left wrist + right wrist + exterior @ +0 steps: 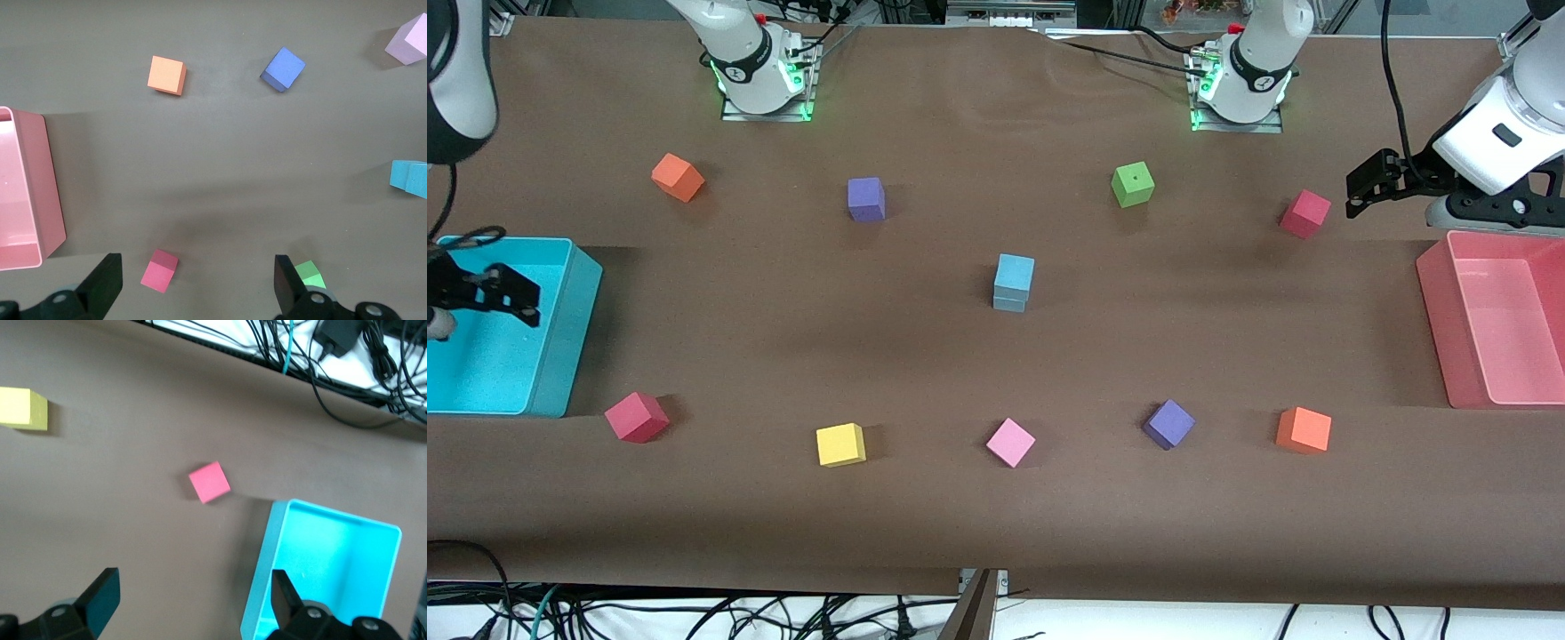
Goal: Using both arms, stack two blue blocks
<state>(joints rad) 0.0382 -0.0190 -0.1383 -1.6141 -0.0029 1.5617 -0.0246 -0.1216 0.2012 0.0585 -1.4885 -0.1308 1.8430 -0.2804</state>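
The two blue blocks stand stacked in the middle of the table, the upper blue block [1015, 273] resting squarely on the lower blue block [1010, 301]. Part of this stack [409, 179] shows at the edge of the left wrist view. My left gripper [1371, 185] hangs open and empty over the left arm's end of the table; its wide-apart fingers [197, 283] frame a red cube [159, 270] below. My right gripper [496, 292] hangs open and empty over the turquoise bin [574, 347]; the right wrist view shows its fingers [193, 600] above the bin's wall [263, 587].
A pink bin [1436, 329] sits at the left arm's end. Loose cubes ring the stack: orange [678, 177], purple [866, 198], green [1133, 184], red [1305, 213], and nearer the camera red [637, 417], yellow [840, 444], pink [1010, 442], purple [1168, 423], orange [1304, 429].
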